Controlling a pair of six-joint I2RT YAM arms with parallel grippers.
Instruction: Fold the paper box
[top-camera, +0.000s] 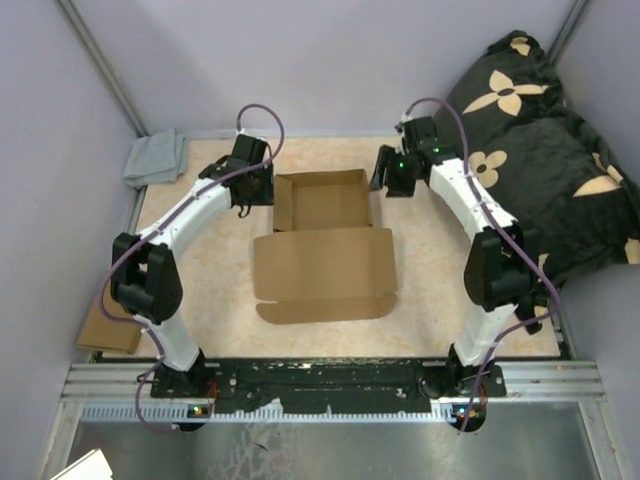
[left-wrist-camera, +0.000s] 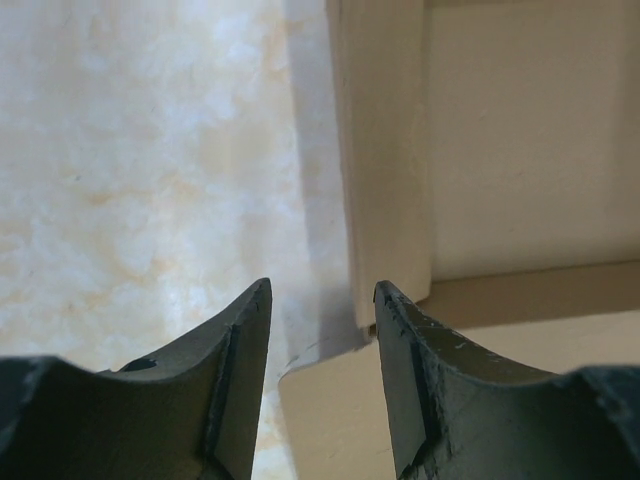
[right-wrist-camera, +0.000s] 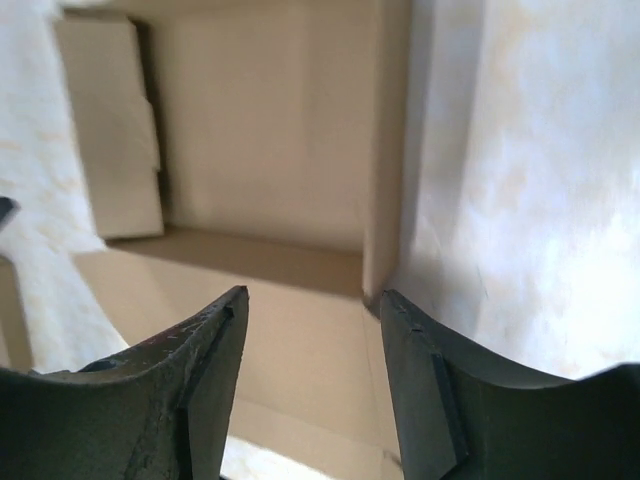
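The left gripper (left-wrist-camera: 322, 292) stands open and empty, with the paper box's (top-camera: 325, 260) raised left wall just ahead of it. The right gripper (right-wrist-camera: 312, 297) is open too, holding nothing, with the box's right wall just ahead.

The paper box (top-camera: 325, 255) lies on the desk (top-camera: 440, 300) between the two hands, left hand (top-camera: 258, 186) just beside its raised left wall, right hand (top-camera: 388, 182) beside the right wall

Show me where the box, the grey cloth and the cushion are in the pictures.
box (top-camera: 325, 265): top view, on its flat near panel.
grey cloth (top-camera: 157, 158): top view, on its middle.
cushion (top-camera: 550, 140): top view, on black fabric between the flowers.
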